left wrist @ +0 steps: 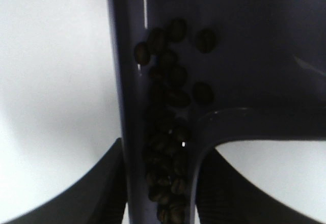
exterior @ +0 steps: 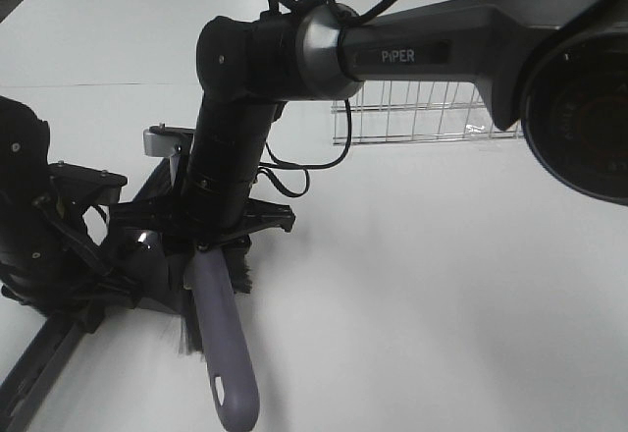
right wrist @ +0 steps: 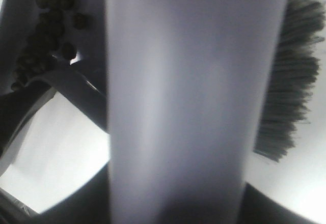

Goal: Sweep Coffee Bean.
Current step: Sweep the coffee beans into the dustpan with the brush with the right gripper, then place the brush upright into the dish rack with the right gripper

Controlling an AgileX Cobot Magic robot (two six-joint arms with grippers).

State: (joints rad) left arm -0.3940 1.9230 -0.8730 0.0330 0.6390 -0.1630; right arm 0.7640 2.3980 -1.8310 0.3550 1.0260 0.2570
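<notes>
The left gripper [left wrist: 159, 203] clamps the dark dustpan [left wrist: 254, 56], where the coffee beans [left wrist: 168, 132] lie heaped along its side wall. The right gripper [exterior: 228, 224] clasps the grey brush [exterior: 224, 344] by its handle. Its arm [exterior: 481, 20] bears the lettering "PiPER" [exterior: 407, 56]; a wire basket [exterior: 422, 113] stands behind.

The tiny dark oval coffee beans [left wrist: 177, 75] lie inside the dark grey plastic dustpan [left wrist: 244, 56], bunched along one side wall. The pale-handled, black-bristled brush [exterior: 224, 344] sits just right of the dustpan, at the white desk's [exterior: 442, 304] front left. The wire mesh basket [exterior: 422, 113] stands behind, further right.
</notes>
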